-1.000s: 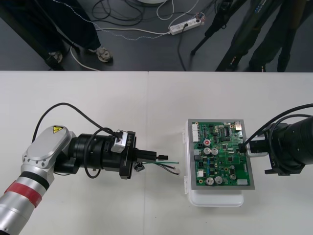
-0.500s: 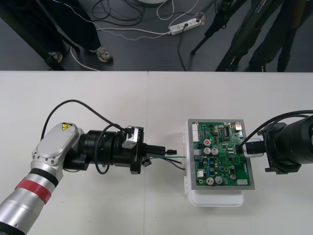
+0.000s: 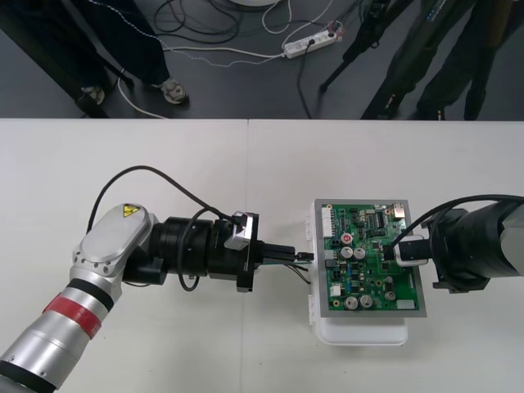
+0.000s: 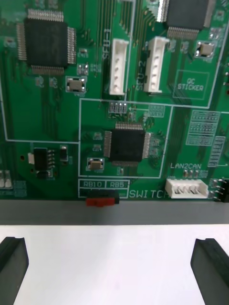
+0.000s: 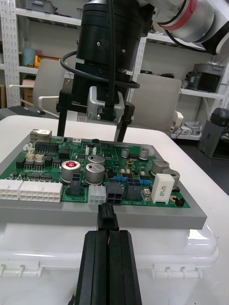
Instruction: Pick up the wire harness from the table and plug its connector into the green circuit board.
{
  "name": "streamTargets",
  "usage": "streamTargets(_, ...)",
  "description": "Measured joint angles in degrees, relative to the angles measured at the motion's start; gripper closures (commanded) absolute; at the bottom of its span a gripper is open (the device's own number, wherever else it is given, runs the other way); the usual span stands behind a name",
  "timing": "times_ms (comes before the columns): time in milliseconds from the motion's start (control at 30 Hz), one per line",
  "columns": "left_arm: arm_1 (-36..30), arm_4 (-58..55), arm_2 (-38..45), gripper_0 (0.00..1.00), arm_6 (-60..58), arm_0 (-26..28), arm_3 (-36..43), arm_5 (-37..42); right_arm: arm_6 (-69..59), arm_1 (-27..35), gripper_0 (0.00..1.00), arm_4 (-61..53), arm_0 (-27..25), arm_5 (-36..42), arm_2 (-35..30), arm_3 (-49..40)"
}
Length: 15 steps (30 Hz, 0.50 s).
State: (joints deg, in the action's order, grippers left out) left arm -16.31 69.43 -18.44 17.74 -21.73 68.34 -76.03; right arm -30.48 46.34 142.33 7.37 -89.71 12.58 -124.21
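At the left edge of the green circuit board (image 3: pixel 370 264), left hand (image 3: pixel 301 256) is clenched on the harness plug (image 5: pixel 107 222), plug nose just short of a black header (image 5: pixel 114 196); it's not seated yet. Wires (image 3: pixel 301 275) trail under that hand. Right hand (image 3: pixel 403 250) sits over the board's right edge, fingers (image 4: pixel 12 267) spread wide, holding nothing

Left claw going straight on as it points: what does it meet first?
The green circuit board: the plug in the left claw faces a black socket on its near edge, apparently almost touching.
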Motion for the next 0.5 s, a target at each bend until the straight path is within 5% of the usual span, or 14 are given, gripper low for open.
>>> streamTargets(500, 0.91, 1.35, -1.21, 1.0, 0.0, -0.39, -0.01, 1.83, -0.13, -0.25, 0.0, 1.92, 0.12, 0.0, 2.61, 0.02)
